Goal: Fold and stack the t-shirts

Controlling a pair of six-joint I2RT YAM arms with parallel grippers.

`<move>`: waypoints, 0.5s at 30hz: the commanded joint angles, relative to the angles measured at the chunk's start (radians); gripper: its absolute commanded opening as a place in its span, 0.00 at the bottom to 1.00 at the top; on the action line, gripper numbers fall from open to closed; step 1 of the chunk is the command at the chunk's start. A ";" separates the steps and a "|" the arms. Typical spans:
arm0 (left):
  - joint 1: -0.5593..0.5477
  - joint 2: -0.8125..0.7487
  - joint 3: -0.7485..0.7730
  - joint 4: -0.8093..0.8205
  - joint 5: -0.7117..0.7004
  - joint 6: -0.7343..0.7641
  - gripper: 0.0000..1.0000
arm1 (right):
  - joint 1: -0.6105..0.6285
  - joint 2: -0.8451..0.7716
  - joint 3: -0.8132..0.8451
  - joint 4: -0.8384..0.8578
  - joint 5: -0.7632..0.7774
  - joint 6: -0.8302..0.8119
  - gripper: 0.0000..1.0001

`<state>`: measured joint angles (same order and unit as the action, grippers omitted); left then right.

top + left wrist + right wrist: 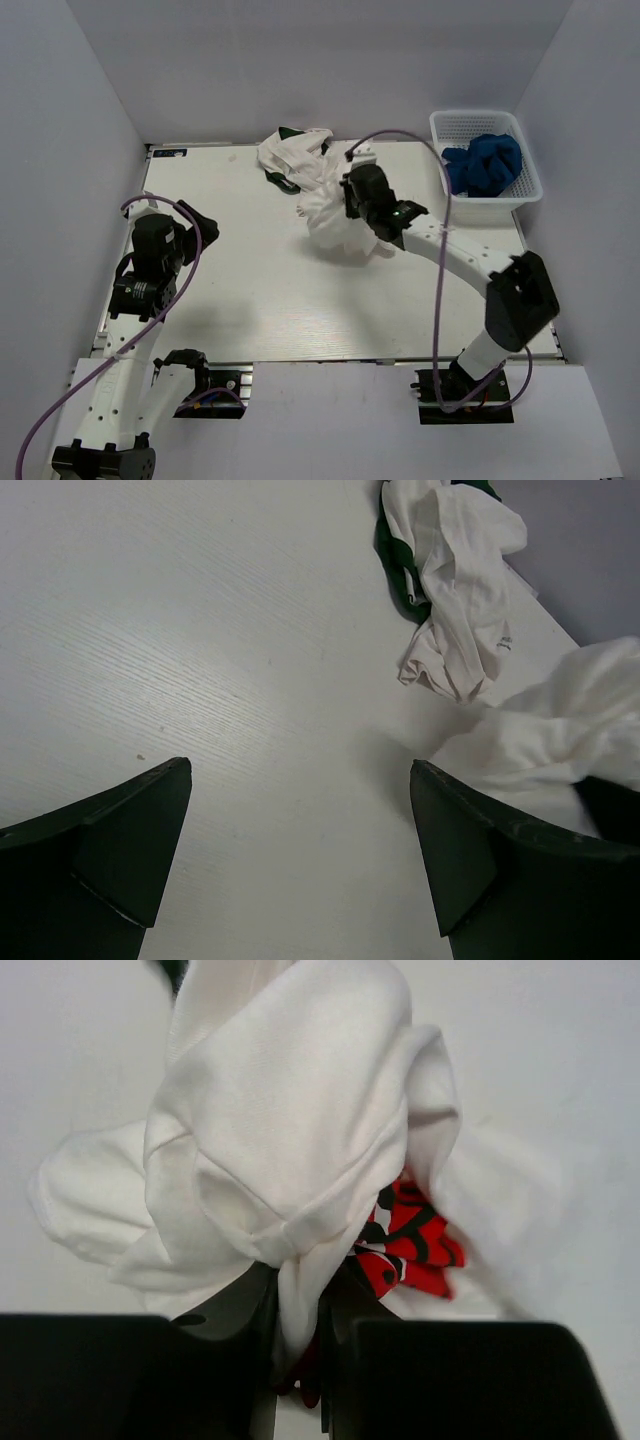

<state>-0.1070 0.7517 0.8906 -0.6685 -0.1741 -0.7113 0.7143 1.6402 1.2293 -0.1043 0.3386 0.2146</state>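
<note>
My right gripper [298, 1305] is shut on a fold of a white t-shirt with red print [290, 1130]. It holds the bunched shirt [335, 215] up over the table's middle rear. A white shirt with dark green parts [290, 152] lies crumpled at the back edge; it also shows in the left wrist view [450, 580]. A royal blue shirt [487, 163] is bundled in the basket. My left gripper [300, 855] is open and empty over bare table at the left; the held shirt [560, 730] shows to its right.
A white mesh basket [528, 170] stands at the back right corner. Grey walls enclose the white table [250, 280] on three sides. The right arm [470, 270] stretches diagonally across the right half.
</note>
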 commanded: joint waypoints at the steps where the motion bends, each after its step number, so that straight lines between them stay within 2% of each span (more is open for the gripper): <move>1: -0.003 -0.011 -0.005 0.036 0.015 0.013 1.00 | -0.025 -0.151 0.098 0.150 0.284 -0.098 0.00; 5: -0.003 0.003 -0.025 0.037 0.024 0.013 1.00 | -0.076 -0.207 0.153 0.222 0.381 -0.208 0.00; 6: -0.003 0.012 -0.025 0.047 0.024 0.013 1.00 | -0.116 -0.209 0.207 0.229 0.446 -0.248 0.00; 9: -0.003 0.012 -0.036 0.090 0.033 0.022 1.00 | -0.182 -0.195 0.300 0.238 0.479 -0.316 0.00; 13: -0.003 0.003 -0.059 0.104 0.042 0.023 1.00 | -0.341 -0.125 0.465 0.198 0.439 -0.359 0.00; 15: -0.003 0.003 -0.059 0.113 0.042 0.023 1.00 | -0.384 -0.037 0.548 0.157 0.410 -0.351 0.00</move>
<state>-0.1070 0.7689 0.8383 -0.5961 -0.1452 -0.6991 0.3965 1.5391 1.6726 0.0216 0.7273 -0.0849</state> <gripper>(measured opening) 0.998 0.183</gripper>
